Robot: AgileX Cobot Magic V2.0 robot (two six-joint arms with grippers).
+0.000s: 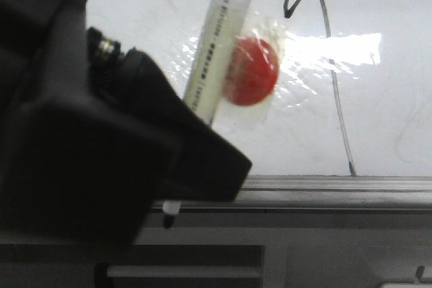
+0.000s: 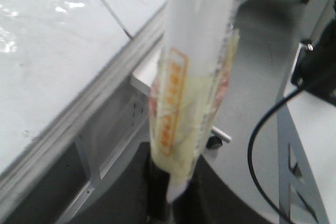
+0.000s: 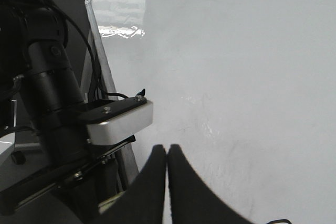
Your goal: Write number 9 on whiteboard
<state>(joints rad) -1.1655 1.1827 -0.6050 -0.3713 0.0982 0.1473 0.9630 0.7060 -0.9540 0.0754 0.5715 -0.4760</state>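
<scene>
The whiteboard [image 1: 378, 99] is set upright ahead of both arms, its edge strip [image 1: 337, 183] running along its lower border. The number 9 [image 1: 324, 65] is drawn on the board, to the right of the left pincer [image 2: 168, 203] and well above the edge strip at its loop, while its tail is carried down to the strip. A marker [image 1: 216, 45] is held in the left pincer, rising from it and tilted across the front of the board, left of the number. A red round is printed on the clear label sticking out from the marker, between it and the number. The right pincer [image 3: 167, 182] is held near the board's surface, with a side edge of the board beside it.
</scene>
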